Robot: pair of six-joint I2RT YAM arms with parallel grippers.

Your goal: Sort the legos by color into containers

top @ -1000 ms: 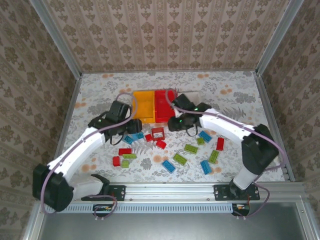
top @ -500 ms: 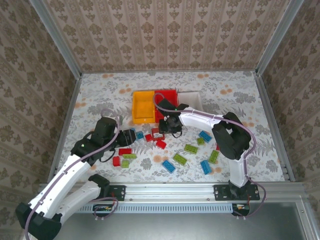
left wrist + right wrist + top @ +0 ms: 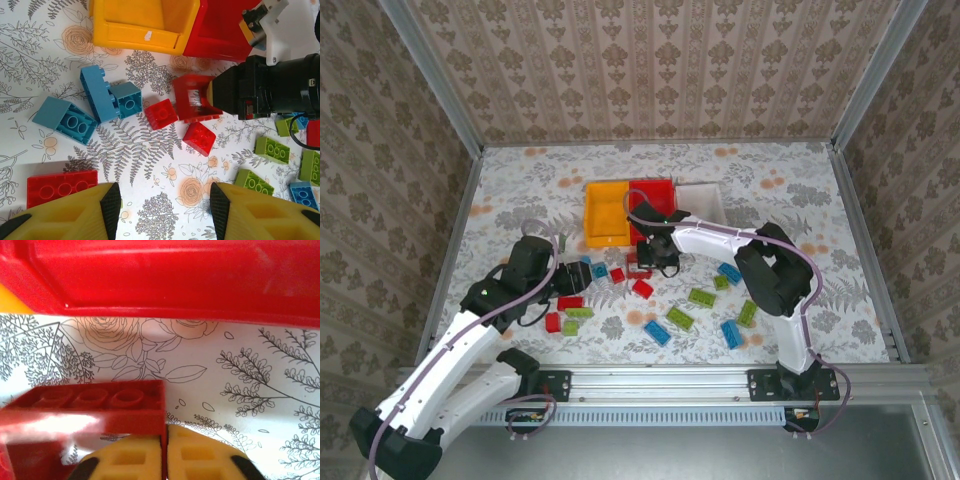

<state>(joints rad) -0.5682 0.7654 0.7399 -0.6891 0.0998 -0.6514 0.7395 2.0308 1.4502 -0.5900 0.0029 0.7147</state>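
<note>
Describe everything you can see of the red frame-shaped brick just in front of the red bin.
The red frame brick is glossy plastic: an open, hollow rectangle with three round rings moulded along one bar. It is just before the red bin, apart from it, seen against the flowered table. The right gripper has its yellow fingers shut on one thin wall. Whether the brick rests on the table or is lifted, I cannot tell.

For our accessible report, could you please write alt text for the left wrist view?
The open left tool hovers over scattered red, blue and green legos on a floral table, while the right tool grips a red hollow brick near the yellow bin and red bin.
</note>
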